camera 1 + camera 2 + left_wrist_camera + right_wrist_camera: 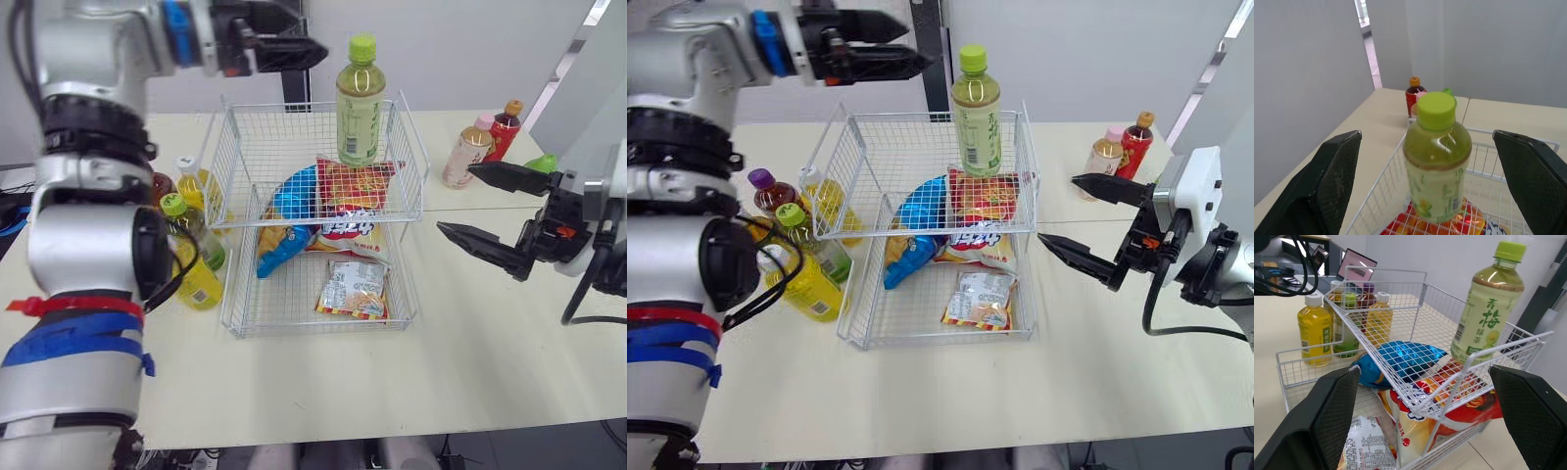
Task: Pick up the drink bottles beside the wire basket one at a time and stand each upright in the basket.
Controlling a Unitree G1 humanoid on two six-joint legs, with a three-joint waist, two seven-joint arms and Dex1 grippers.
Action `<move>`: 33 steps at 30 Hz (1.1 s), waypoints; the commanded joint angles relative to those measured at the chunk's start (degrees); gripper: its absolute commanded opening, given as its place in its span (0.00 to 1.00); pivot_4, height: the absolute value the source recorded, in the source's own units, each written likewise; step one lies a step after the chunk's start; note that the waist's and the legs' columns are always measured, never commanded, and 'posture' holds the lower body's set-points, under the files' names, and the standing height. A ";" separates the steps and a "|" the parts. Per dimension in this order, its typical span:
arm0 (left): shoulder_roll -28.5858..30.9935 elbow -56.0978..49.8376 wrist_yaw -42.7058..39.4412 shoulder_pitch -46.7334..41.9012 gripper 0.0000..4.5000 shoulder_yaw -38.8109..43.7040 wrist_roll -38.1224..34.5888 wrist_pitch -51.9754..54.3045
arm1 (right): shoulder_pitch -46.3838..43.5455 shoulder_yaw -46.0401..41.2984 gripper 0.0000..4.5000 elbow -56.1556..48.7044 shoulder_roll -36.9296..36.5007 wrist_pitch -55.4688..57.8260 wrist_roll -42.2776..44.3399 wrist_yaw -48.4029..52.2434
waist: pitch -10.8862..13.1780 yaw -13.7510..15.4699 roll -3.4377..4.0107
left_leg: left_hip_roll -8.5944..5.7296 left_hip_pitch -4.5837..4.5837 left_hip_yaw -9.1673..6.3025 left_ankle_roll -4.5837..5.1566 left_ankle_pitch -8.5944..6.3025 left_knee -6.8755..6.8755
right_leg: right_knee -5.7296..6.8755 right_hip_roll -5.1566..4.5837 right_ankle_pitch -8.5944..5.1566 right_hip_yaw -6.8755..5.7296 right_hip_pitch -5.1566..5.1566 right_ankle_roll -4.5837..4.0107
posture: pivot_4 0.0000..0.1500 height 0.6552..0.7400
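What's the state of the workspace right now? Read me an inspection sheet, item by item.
Surface: cream table, no spills seen.
Job's things: green-tea bottle upright in the wire basket; bottle cluster stands left of it; pink-capped bottle and red bottle right.
Clutter: blue snack bag, red snack bag and small packet lie in the basket.
Pincers: left pincer open, level with the green-tea bottle's cap; right pincer open, empty, right of the basket.
Cables: black cable loops below the right pincer.
Surroundings: white wall behind.

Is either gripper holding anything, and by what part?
Nothing. The left gripper and right gripper are open and empty; the green-capped bottle stands free in the basket.
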 commanded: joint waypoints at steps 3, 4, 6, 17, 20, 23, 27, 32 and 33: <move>9.76 -21.07 2.40 10.51 0.99 7.21 -5.82 8.58 | -3.20 2.11 1.00 0.87 -1.73 -1.63 -0.81 3.25 | -0.01 -0.02 0.02 | -0.02 0.00 -0.02 0.00 0.00 0.02 | 0.00 -0.02 0.00 0.01 0.02 0.00 | 1.00 1.00; 11.56 -24.08 3.55 13.45 0.99 8.93 -6.50 9.50 | -4.16 3.04 1.00 1.51 -1.80 -1.85 -1.13 3.94 | -0.03 -0.09 0.04 | 0.00 0.03 0.00 0.00 0.00 0.02 | -0.01 -0.02 0.00 0.05 0.02 -0.01 | 1.00 1.00; 15.60 -29.18 5.84 19.75 0.99 13.20 -7.74 11.87 | -6.94 5.40 1.00 3.25 -1.65 -2.01 -1.48 5.44 | -0.02 0.01 0.05 | 0.01 0.17 0.01 0.00 0.00 0.00 | 0.04 -0.01 0.00 0.10 0.09 -0.01 | 1.00 1.00; 27.04 -39.54 8.63 59.28 0.99 41.96 -9.32 13.33 | -20.34 16.44 1.00 12.32 1.93 -2.74 -5.28 13.64 | -0.02 0.27 0.06 | 0.09 0.50 0.15 0.01 -0.01 -0.14 | 0.07 0.00 0.01 0.56 0.09 -0.03 | 1.00 1.00; 24.93 -40.14 9.33 67.01 0.99 48.97 -10.68 13.47 | -21.61 17.58 1.00 13.29 3.24 -3.31 -5.51 15.62 | -0.04 0.86 0.01 | 0.13 0.47 0.10 0.00 -0.01 -0.10 | 0.04 0.01 0.01 0.69 0.10 -0.04 | 1.00 1.00; 23.53 -41.01 9.48 73.69 0.99 52.03 -10.75 11.58 | -21.61 18.46 1.00 13.03 4.18 -3.61 -6.18 16.78 | -0.04 1.38 0.00 | 0.11 0.51 0.20 0.00 -0.01 -0.11 | 0.01 -0.04 0.02 0.86 0.09 -0.04 | 1.00 1.00; 19.77 -42.87 11.40 81.09 0.99 54.59 -11.68 10.62 | -20.11 20.19 1.00 11.21 5.88 -3.98 -6.81 17.96 | -0.05 1.51 0.00 | 0.15 0.56 0.40 0.00 -0.01 -0.12 | 0.00 -0.20 0.02 1.07 0.07 -0.05 | 1.00 1.00; 14.83 -48.66 15.68 84.83 0.99 53.60 -14.15 10.27 | -18.93 20.81 1.00 10.74 7.40 -5.51 -8.15 18.61 | -0.07 1.54 -0.03 | 0.20 0.56 0.47 0.00 -0.02 -0.11 | -0.01 -0.24 0.05 1.14 0.05 -0.06 | 1.00 1.00; 14.03 -49.64 16.49 85.41 0.99 53.43 -14.60 10.25 | -18.76 20.79 1.00 10.69 7.67 -5.72 -8.37 18.55 | -0.07 1.55 -0.04 | 0.19 0.56 0.50 0.00 -0.02 -0.11 | -0.01 -0.24 0.06 1.16 0.05 -0.06 | 1.00 1.00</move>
